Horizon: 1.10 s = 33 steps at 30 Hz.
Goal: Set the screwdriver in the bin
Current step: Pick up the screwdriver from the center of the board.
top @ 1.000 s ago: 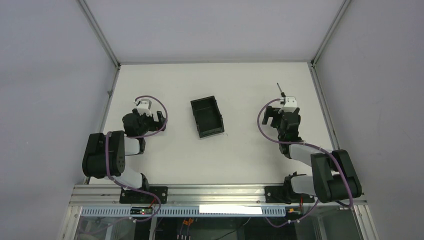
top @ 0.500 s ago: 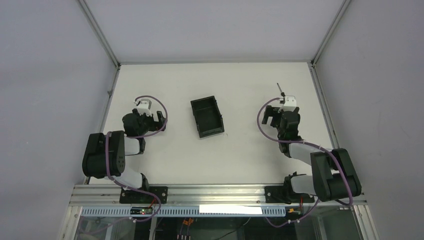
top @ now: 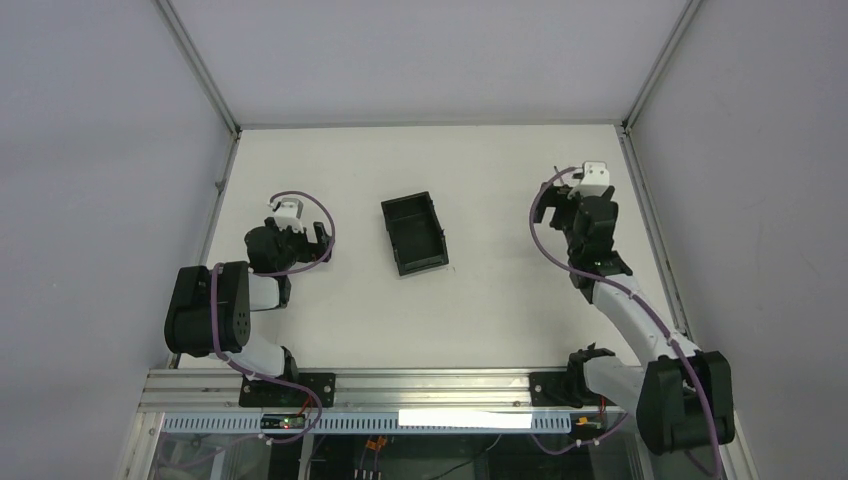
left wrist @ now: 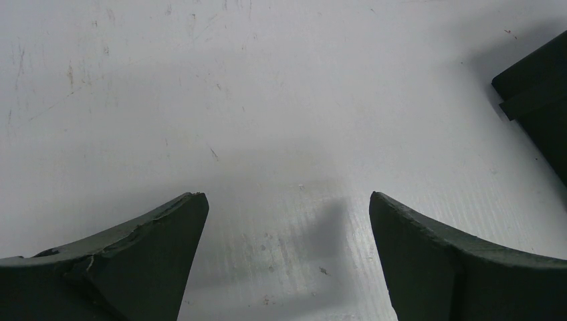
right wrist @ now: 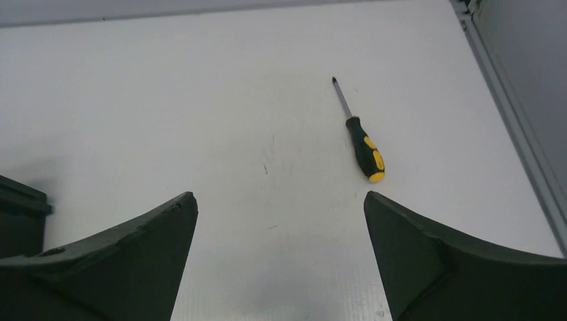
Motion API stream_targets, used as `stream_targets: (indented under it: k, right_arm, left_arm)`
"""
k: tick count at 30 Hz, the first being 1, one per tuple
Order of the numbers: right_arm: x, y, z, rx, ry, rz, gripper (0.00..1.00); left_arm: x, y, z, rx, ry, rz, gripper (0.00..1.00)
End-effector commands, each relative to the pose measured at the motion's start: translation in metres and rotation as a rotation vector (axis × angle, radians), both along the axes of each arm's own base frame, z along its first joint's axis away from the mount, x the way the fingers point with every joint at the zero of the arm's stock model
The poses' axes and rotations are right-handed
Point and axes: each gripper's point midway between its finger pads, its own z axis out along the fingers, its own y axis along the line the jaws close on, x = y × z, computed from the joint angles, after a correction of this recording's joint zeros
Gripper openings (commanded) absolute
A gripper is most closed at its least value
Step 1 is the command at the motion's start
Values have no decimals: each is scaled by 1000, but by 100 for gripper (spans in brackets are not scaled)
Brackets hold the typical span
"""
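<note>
Right of centre in the right wrist view: slim screwdriver point(right wrist: 361, 144), dark metal shaft, glossy black-and-yellow handle, flat on scuffed matte white table point(left wrist: 267, 100). Just below it, right gripper point(right wrist: 279, 200) spread wide and empty, shifted toward the top view's upper right since a second ago. Mid-frame from above: black plastic rectangular bin point(top: 414, 234), unmoved. Left gripper point(left wrist: 287, 197) likewise wide.

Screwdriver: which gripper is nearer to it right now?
Right. The right gripper hangs open just short of the screwdriver, which lies ahead and slightly to its right. The left gripper sits beyond the bin, on the table's opposite side.
</note>
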Motion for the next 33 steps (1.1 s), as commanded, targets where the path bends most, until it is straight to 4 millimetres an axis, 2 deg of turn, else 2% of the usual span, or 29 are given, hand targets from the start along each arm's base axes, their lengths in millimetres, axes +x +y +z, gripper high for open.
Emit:
stream_targets:
  k: [1, 6, 7, 11, 20, 27, 33]
  right_arm:
    - [-2, 3, 57, -20, -35, 27, 99]
    - [-5, 0, 107, -56, -42, 29, 99]
    - [-4, 1, 123, -54, -59, 31, 99]
    - [-3, 1, 156, -63, -60, 40, 99]
    - [4, 3, 208, -80, -65, 50, 99]
    - [12, 3, 231, -81, -25, 44, 99]
    - [19, 4, 242, -78, -20, 43, 99]
  left_arm:
    - [8, 1, 19, 11, -68, -5, 99]
    - [8, 1, 19, 11, -67, -5, 99]
    - [8, 1, 19, 11, -67, -6, 99]
    - [8, 1, 19, 11, -68, -5, 99]
    - [9, 1, 19, 11, -68, -5, 99]
    - [9, 1, 19, 11, -68, -4, 99]
    - [9, 1, 19, 11, -68, -5, 99]
